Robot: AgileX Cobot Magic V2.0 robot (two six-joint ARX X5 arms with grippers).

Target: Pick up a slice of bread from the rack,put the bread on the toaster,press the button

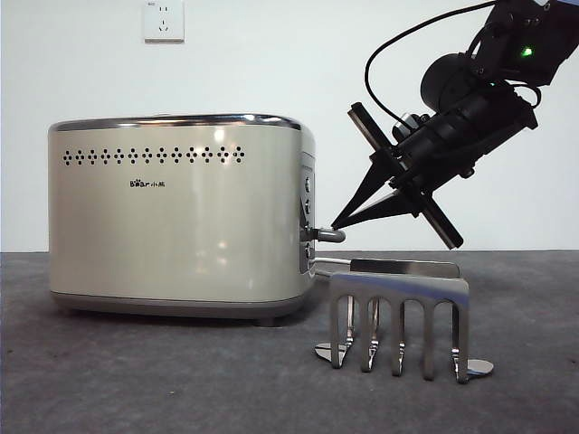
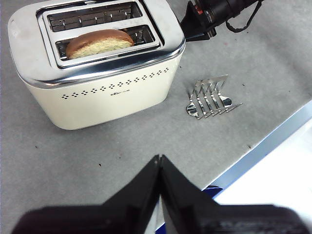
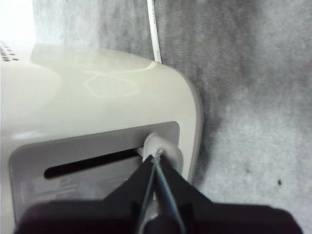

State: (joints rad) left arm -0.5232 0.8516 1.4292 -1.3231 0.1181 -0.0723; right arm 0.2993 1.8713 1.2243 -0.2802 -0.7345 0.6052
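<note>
The right tool [image 1: 336, 223] is clenched, its tips on the lever [image 3: 158, 146] at the toaster's [image 1: 181, 217] end panel. Only the left wrist view shows the slice of bread [image 2: 100, 43], brown crust domed, sunk in 1 of 2 slots. The left tool [image 2: 160, 158], also clenched, hangs well apart over open grey surface [image 2: 87, 156]. The rack [image 1: 398, 321] stands just beside the toaster.

A grey, felt-like worktop [image 1: 136, 380] carries two things; the cream toaster [image 1: 181, 221] stands on it; the silver rack [image 1: 403, 321] rests just beside the toaster's lever end, its flat feet on the grey surface.
</note>
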